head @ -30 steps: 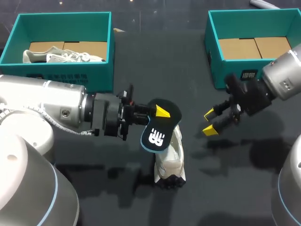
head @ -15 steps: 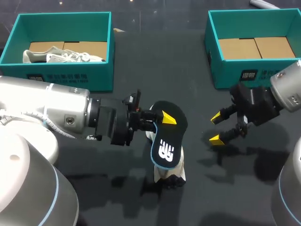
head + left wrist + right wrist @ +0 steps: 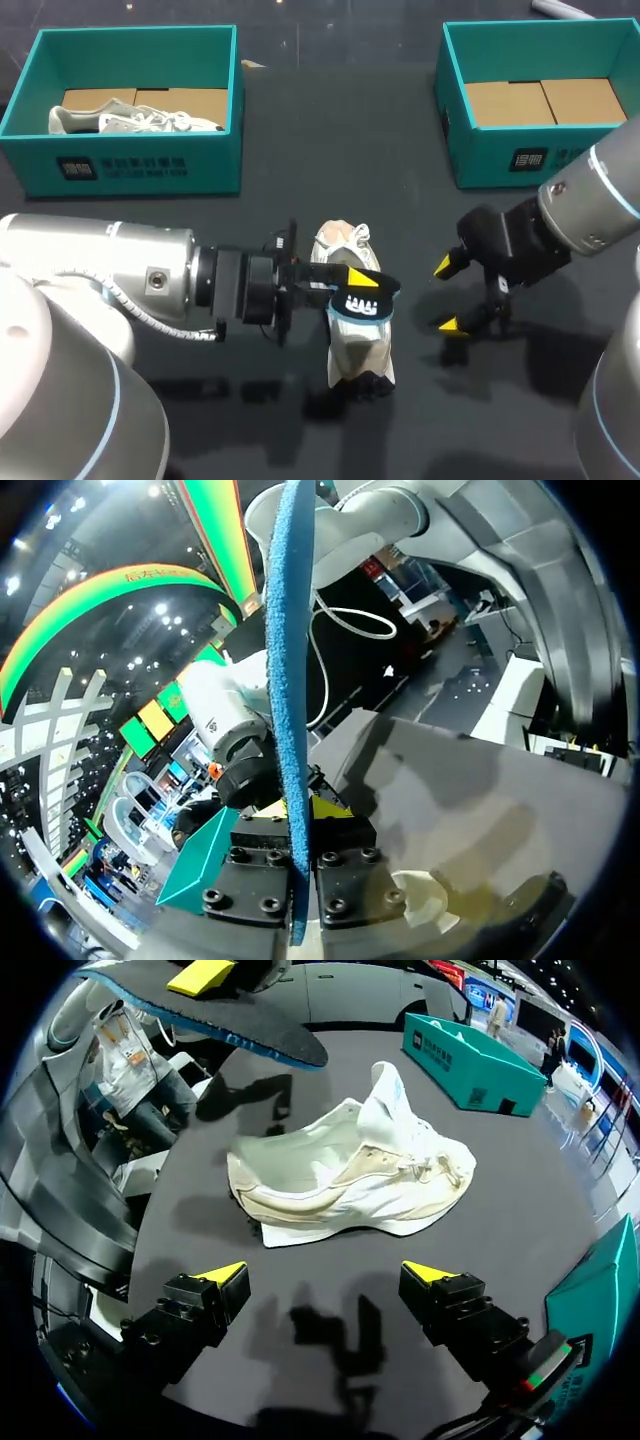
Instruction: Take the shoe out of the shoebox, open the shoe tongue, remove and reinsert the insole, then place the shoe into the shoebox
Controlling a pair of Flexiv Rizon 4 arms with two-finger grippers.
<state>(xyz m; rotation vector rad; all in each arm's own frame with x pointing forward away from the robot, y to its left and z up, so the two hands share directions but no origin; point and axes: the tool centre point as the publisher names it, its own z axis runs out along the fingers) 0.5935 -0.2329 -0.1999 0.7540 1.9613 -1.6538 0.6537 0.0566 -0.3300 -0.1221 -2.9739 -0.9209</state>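
my left claw (image 3: 352, 285) was clenched on the insole (image 3: 366, 305). the left wrist view showed the insole (image 3: 285, 680) edge-on, with one yellow tip pressed to each face. the insole hung just ahead of that claw, over the middle of the white shoe (image 3: 360, 352). i could not tell whether insole and shoe touched.

the shoe rested on the dark tabletop (image 3: 330, 130), under the left claw's tips and between the two claws. my right claw (image 3: 447, 295) was released, fingers spread wide and holding nothing. it stood near the shoe (image 3: 350, 1180) but apart from it, with the shoe ahead of its fingers.

a teal shoebox (image 3: 140, 165) stood well beyond the left claw, with a second shoe (image 3: 130, 120) lying inside. another shoebox (image 3: 500, 160) stood beyond the right claw.
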